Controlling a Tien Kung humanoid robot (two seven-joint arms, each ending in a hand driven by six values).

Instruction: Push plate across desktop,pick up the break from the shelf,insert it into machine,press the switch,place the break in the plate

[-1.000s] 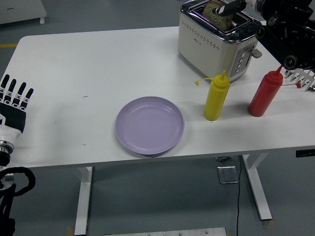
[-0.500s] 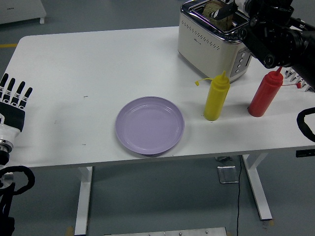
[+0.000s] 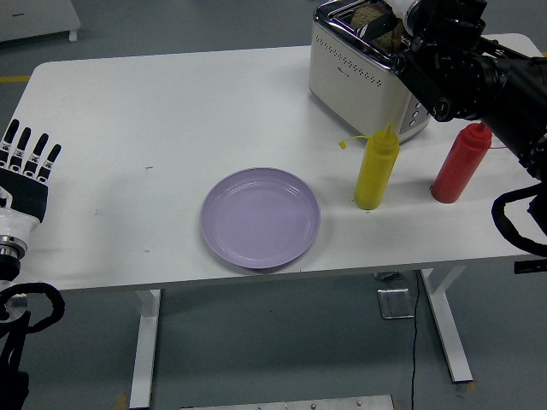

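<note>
Head view: bread being taken out of the toaster.
The right hand sits over the toaster slot, bread just beside it and half sunk; whether it grips, I cannot tell. Next comes lifting the bread out, to go on the plate. Left hand rests spread, empty; plate well apart.

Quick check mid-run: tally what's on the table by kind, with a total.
Squeeze bottles: 2, yellow and red
Plates: 1, purple
Toasters: 1
Bread slices: 1, sitting in the toaster slot
Total: 5
</note>
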